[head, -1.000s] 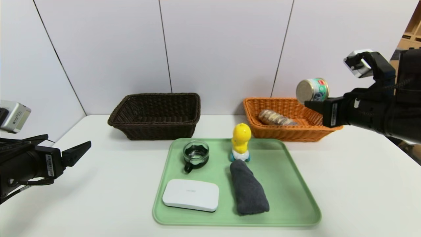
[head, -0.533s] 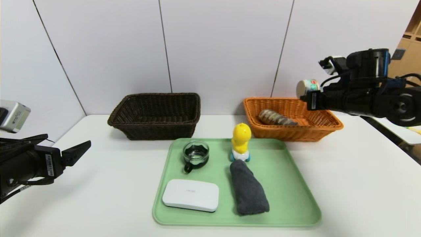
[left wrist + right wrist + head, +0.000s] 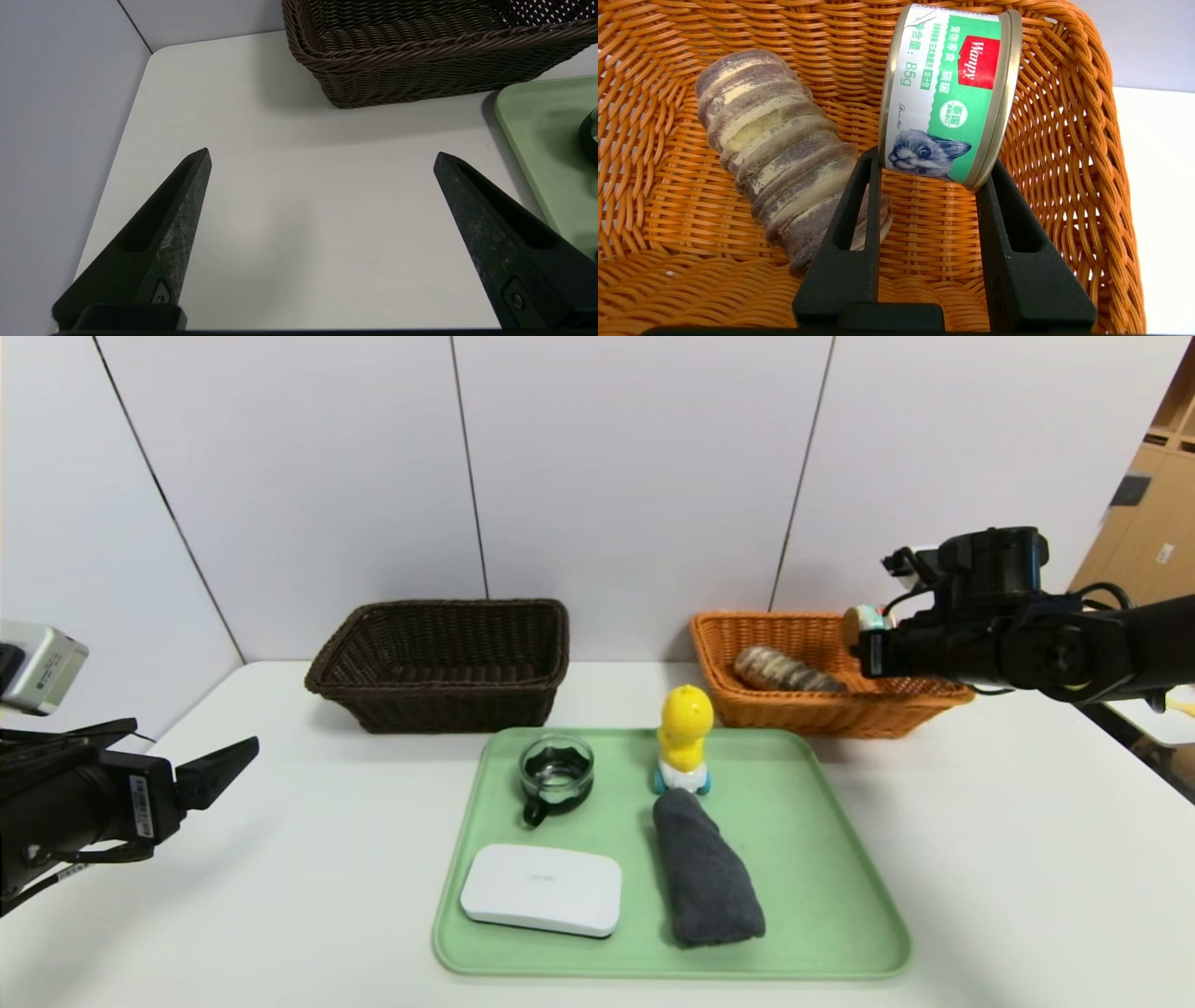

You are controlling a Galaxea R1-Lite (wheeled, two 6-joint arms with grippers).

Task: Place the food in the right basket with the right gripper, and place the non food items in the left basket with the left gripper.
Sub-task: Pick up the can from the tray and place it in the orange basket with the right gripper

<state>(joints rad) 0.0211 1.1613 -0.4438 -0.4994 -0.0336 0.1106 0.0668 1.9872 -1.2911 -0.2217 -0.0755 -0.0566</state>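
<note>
My right gripper (image 3: 864,639) (image 3: 931,163) is shut on the short tin (image 3: 948,91) with the green label, holding it on its side over the orange-tan right basket (image 3: 831,714). The swirled bread roll (image 3: 784,670) (image 3: 780,154) lies inside that basket, beside the tin. On the green tray (image 3: 822,821) stand the glass cup (image 3: 556,773), the yellow duck toy (image 3: 684,737), the flat white box (image 3: 542,889) and the rolled grey cloth (image 3: 705,882). My left gripper (image 3: 322,156) hangs open over bare table at the far left, short of the dark brown left basket (image 3: 443,663) (image 3: 420,51).
The two baskets stand against the back wall with a gap between them. The tray fills the table's middle. A wall panel runs along the table's left side.
My right arm has swung forward and down, bringing the tin from high above the basket's right end to just over its rim. The left arm has stayed still.
</note>
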